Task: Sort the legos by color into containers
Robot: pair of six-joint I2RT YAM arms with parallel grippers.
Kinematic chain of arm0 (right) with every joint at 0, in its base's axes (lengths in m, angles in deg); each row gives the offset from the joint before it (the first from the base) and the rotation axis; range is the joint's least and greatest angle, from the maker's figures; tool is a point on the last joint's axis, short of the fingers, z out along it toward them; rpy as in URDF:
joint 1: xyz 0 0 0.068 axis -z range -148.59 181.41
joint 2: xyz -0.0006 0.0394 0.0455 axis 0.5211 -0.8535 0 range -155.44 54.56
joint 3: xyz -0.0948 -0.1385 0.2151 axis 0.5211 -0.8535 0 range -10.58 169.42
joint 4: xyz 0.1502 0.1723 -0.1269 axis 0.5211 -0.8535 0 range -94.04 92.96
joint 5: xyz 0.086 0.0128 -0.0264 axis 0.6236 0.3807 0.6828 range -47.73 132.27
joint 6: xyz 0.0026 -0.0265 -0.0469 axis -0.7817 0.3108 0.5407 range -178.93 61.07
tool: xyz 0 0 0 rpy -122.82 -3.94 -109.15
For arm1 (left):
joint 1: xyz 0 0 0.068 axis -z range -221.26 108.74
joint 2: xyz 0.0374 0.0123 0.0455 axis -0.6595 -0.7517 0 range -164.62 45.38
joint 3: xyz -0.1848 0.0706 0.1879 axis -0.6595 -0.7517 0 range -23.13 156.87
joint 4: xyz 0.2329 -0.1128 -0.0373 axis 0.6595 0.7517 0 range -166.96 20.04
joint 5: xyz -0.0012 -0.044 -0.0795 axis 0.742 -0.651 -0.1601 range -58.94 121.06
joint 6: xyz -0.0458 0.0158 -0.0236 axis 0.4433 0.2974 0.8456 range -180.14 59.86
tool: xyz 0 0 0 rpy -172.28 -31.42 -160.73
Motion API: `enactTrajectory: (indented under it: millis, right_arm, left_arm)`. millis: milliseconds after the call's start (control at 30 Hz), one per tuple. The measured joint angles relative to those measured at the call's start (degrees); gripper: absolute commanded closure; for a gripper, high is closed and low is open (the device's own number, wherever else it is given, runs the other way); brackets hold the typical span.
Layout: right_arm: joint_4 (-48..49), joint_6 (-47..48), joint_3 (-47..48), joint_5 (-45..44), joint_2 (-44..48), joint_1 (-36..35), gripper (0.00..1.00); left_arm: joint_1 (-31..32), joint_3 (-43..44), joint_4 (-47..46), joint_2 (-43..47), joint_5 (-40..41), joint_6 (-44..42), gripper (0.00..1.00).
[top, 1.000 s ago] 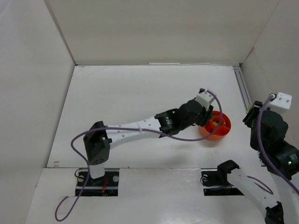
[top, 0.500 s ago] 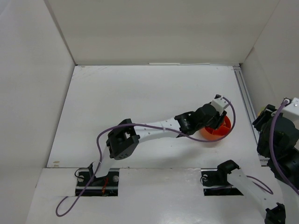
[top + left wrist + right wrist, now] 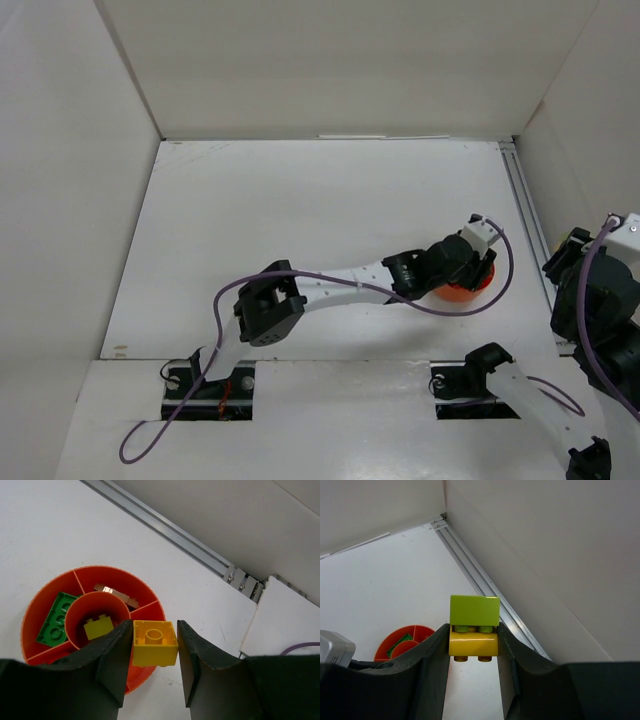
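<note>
Room: white panels (image 3: 330, 70) close off the left, far and right sides.
Desk: white desk (image 3: 280, 230), matt and plain.
Left arm: left arm (image 3: 340, 285) reaches from its base across to the right, with a purple cable (image 3: 225, 310) looping beside it.
Left claw: left claw (image 3: 154, 645) is clamped on 1 yellow lego (image 3: 155, 641), seen against the bowl's rim.
Bowl: orange bowl (image 3: 47, 587) sits on the desk's right side, under the left claw. 1 green lego (image 3: 56, 620) lies in an outer compartment, 1 small yellow lego (image 3: 98, 627) in the round centre cup, and 1 brown lego (image 3: 116, 593) in the neighbouring outer compartment.
Rail: metal rail (image 3: 165, 530) runs along the desk's right edge, near the bowl.
Right claw: right claw (image 3: 473, 640) is close to the right panel, gripping a lower yellow lego (image 3: 473, 643) with a lime lego (image 3: 474, 610) stacked on it.
</note>
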Motion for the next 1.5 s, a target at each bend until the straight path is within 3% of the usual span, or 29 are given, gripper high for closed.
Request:
enactTrajectory:
  millis: [467,700,900,1033,1067,1267,1500]
  right_arm:
    - [0.02,1.07,-0.15,0.04,0.33,0.0,0.97]
    - [0.44,2.27,-1.07,0.37,0.59,-0.02,0.97]
    - [3.13,6.49,-2.56,4.9,0.94,-0.02,0.98]
    - [7.43,12.68,-4.37,15.21,0.7,-0.04,1.0]
    - [8.44,14.08,-4.76,18.73,0.37,-0.02,1.0]
    - [14.43,21.68,-6.71,42.8,-7.13,-0.02,1.0]
    - [22.45,26.29,-9.6,77.18,-20.33,-0.04,1.0]
  left_arm:
    - [0.72,-0.2,-2.54,-2.19,4.13,3.45,0.58]
    - [0.72,-1.51,-3.41,-1.73,6.43,4.39,0.38]
    - [0.35,-11.54,-2.91,6.86,7.85,3.63,0.19]
    - [-2.82,-21.03,-3.1,20.02,4.42,3.61,0.12]
    - [-4.81,-23.47,-3.34,23.87,2.25,3.8,0.07]
    - [-21.27,-36.22,-7.5,40.39,-15.21,2.19,0.0]
    - [-19.76,-43.65,-6.67,44.74,-35.23,-8.61,0.0]
